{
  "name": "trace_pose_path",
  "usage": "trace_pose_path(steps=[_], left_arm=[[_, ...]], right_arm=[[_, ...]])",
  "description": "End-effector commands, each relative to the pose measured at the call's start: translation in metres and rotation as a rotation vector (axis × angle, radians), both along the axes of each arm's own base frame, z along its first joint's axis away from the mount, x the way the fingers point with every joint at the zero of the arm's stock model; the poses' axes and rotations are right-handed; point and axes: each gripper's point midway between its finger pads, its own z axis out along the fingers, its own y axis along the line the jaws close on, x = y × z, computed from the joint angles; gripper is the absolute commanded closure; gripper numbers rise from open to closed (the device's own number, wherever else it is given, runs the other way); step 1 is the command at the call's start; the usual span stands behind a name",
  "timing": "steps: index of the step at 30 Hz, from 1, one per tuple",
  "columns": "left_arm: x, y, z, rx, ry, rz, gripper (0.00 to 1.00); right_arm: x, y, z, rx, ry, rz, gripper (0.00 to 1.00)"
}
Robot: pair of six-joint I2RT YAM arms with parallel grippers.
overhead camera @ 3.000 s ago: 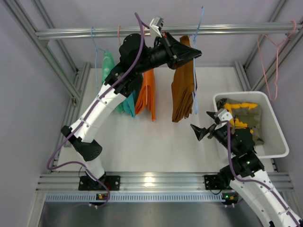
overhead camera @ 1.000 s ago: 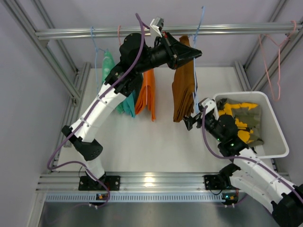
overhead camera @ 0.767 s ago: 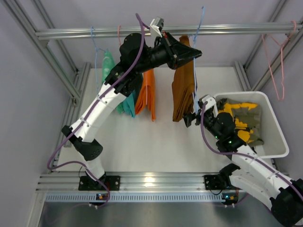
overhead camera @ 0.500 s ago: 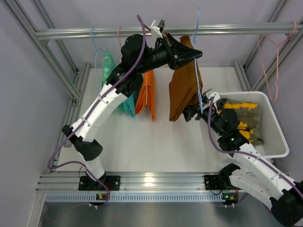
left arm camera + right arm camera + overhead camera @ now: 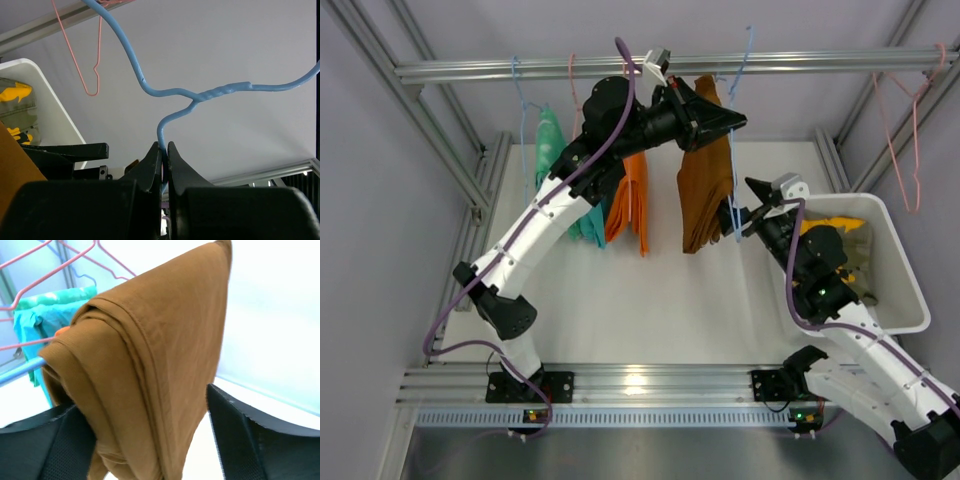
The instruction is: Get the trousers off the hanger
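Brown folded cloth trousers [image 5: 705, 185] hang on a blue wire hanger [image 5: 220, 91], with a gripper at each.

The blue wire hanger is pinched just below its twisted neck by the left gripper [image 5: 164, 150], whose fingers are pressed tight together on the wire. The brown folded cloth trousers are draped over the hanger's bar beneath the aluminium rail [image 5: 500, 70], beside the orange trousers [image 5: 635, 200]; the teal trousers [image 5: 590, 222] and green trousers [image 5: 548, 140] are hung farther left. The right gripper [image 5: 142, 400] is spread wide, one finger on either side of the hanging brown cloth, and nothing is clamped. Yellow-and-dark patterned trousers [image 5: 850, 232] are lying in the white plastic bin [image 5: 825, 197] at the right.
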Motion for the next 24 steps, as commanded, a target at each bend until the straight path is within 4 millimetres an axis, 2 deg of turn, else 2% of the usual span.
trace_pose_path(steps=[1, 5, 6, 10, 12, 15, 16, 18, 19, 21, 22, 24], left_arm=[[-0.047, 0.047, 0.105, -0.248, -0.285, 0.013, 1.0], [-0.05, 0.049, 0.103, -0.241, -0.275, 0.007, 1.0], [-0.047, 0.044, 0.093, -0.222, -0.257, 0.001, 1.0], [-0.05, 0.044, 0.078, -0.194, -0.222, -0.015, 1.0], [-0.048, 0.04, 0.063, -0.17, -0.194, -0.025, 1.0], [-0.052, 0.041, 0.057, -0.162, -0.183, -0.03, 1.0], [-0.054, 0.041, 0.055, -0.16, -0.177, -0.037, 1.0], [-0.053, 0.039, 0.05, -0.151, -0.172, -0.039, 1.0], [-0.054, 0.039, 0.05, -0.151, -0.175, -0.04, 1.0], [-0.055, 0.039, 0.049, -0.148, -0.183, -0.046, 1.0], [-0.056, 0.041, 0.05, -0.149, -0.191, -0.046, 1.0], [-0.054, 0.04, 0.043, -0.138, -0.188, -0.048, 1.0]], right_arm=[[-0.002, -0.011, 0.025, 0.047, -0.075, -0.063, 0.23], [0.001, -0.015, 0.035, 0.071, -0.103, -0.088, 0.32], [0.002, -0.014, 0.037, 0.074, -0.108, -0.086, 0.33], [0.002, -0.013, 0.058, 0.079, -0.171, -0.079, 0.39], [0.0, -0.01, 0.066, 0.062, -0.213, -0.065, 0.37], [-0.001, -0.007, 0.07, 0.03, -0.25, -0.052, 0.4], [-0.002, -0.007, 0.07, 0.02, -0.259, -0.05, 0.52], [-0.003, -0.009, 0.07, -0.015, -0.283, -0.059, 0.68], [-0.003, -0.009, 0.069, -0.024, -0.281, -0.061, 0.8], [-0.007, -0.013, 0.073, -0.036, -0.296, -0.072, 0.88], [-0.008, -0.013, 0.071, -0.047, -0.29, -0.072, 0.95], [-0.013, -0.019, 0.077, -0.04, -0.293, -0.085, 1.0]])
